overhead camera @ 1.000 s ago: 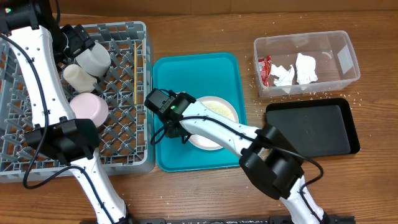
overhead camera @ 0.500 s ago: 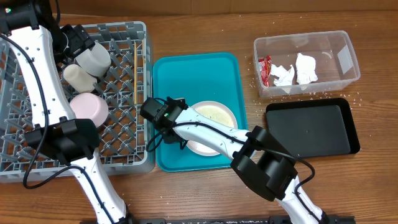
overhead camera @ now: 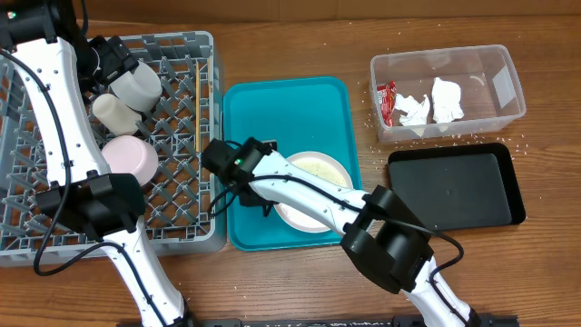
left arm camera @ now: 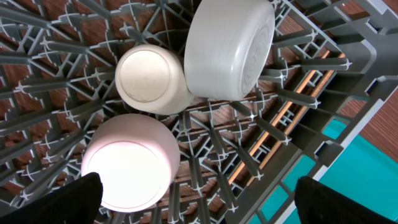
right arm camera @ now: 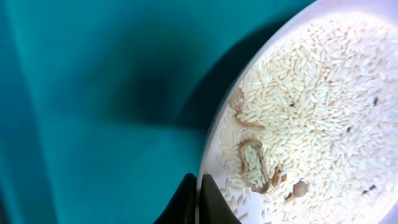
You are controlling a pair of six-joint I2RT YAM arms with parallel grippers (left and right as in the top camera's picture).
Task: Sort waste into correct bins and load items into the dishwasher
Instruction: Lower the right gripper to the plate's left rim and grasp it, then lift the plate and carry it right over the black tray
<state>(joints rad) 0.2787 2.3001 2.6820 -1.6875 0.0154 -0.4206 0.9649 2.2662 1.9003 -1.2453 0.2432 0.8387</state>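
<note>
The large white plate (overhead camera: 322, 173), covered in rice grains (right arm camera: 311, 106), lies on the teal serving tray (overhead camera: 272, 109). My right gripper (overhead camera: 265, 202) is shut on the plate's left rim, as the right wrist view (right arm camera: 198, 199) shows. My left gripper (overhead camera: 118, 62) hangs open and empty over the grey dish rack (overhead camera: 172, 204); its fingers frame the left wrist view (left arm camera: 199, 205). In the rack are two cups (left arm camera: 230, 46) (left arm camera: 149, 78), a bowl (left arm camera: 130, 162) and the chopsticks (overhead camera: 197, 104).
The clear tub (overhead camera: 504, 86) at the back right holds crumpled napkins (overhead camera: 445, 98) and a red-and-white wrapper (overhead camera: 386, 100). The black tray (overhead camera: 454, 186) lies in front of it. Loose rice grains (overhead camera: 454, 138) are scattered on the wooden table between them.
My right wrist has shifted slightly left, and the plate has slid a little toward the front of the teal tray. The left arm has not moved.
</note>
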